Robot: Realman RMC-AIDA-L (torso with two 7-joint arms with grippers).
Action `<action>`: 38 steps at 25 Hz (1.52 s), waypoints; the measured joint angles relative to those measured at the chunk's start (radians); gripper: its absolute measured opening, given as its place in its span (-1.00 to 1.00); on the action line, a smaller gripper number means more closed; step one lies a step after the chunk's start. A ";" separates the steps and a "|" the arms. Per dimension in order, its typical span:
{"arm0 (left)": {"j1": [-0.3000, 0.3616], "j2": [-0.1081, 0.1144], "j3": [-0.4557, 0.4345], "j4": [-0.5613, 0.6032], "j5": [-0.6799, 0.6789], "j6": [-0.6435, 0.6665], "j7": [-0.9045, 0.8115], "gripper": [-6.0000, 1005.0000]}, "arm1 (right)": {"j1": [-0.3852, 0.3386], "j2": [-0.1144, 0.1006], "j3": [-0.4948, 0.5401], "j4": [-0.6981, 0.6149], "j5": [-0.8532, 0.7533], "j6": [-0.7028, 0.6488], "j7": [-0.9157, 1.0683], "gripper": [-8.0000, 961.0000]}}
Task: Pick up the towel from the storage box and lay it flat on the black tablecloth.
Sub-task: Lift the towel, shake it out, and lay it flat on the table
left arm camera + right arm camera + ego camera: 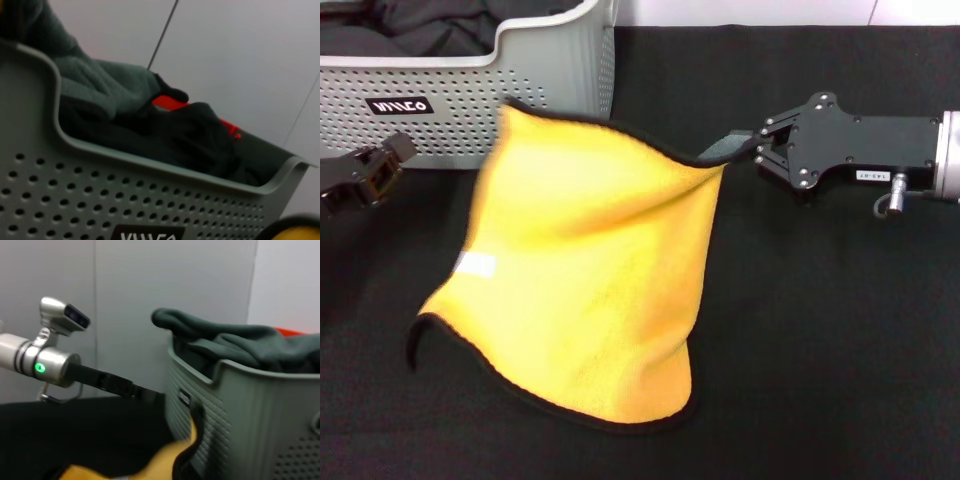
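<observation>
The towel (590, 290) hangs yellow side towards me, its lower edge resting on the black tablecloth (820, 350) in front of the storage box (520, 90). My right gripper (757, 150) is shut on the towel's upper right corner, where a strip of the grey face shows. The towel's upper left corner stands free near the box wall. My left gripper (380, 170) is nearly shut at the far left, apart from the towel. A bit of the towel also shows in the left wrist view (300, 227) and in the right wrist view (150, 467).
The storage box holds a dark cloth heap (420, 30) with something red behind it (170, 103). The box wall (100, 190) is close to my left wrist. My left arm (50, 365) shows in the right wrist view, next to the box (250, 410).
</observation>
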 joint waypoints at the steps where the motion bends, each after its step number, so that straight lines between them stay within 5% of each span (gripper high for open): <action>1: -0.006 -0.002 0.001 -0.002 0.004 -0.008 0.003 -0.90 | -0.001 0.000 0.000 -0.001 -0.001 -0.012 -0.001 -0.97; 13: -0.036 -0.031 0.005 -0.006 0.043 0.054 0.048 -0.90 | -0.029 -0.001 0.001 -0.048 -0.005 -0.001 -0.010 -0.97; 18: -0.043 -0.034 0.005 -0.006 0.044 0.160 0.050 -0.89 | -0.081 -0.001 0.018 -0.185 0.003 0.085 0.032 -0.97; 23: -0.054 -0.033 -0.003 -0.006 0.035 0.223 0.052 -0.89 | -0.129 0.002 0.127 -0.348 0.067 0.129 0.117 -0.97; 28: -0.054 -0.035 -0.004 -0.006 0.028 0.235 0.069 -0.87 | -0.129 -0.003 0.262 -0.327 0.267 0.130 0.162 -0.97; 31: -0.053 -0.037 -0.004 -0.014 0.006 0.242 0.079 -0.85 | -0.076 -0.020 0.307 -0.291 0.310 0.156 0.151 -0.97; 38: -0.085 -0.032 -0.003 -0.069 -0.042 0.349 0.065 -0.69 | 0.064 -0.098 0.302 -0.186 0.259 0.363 0.102 -0.98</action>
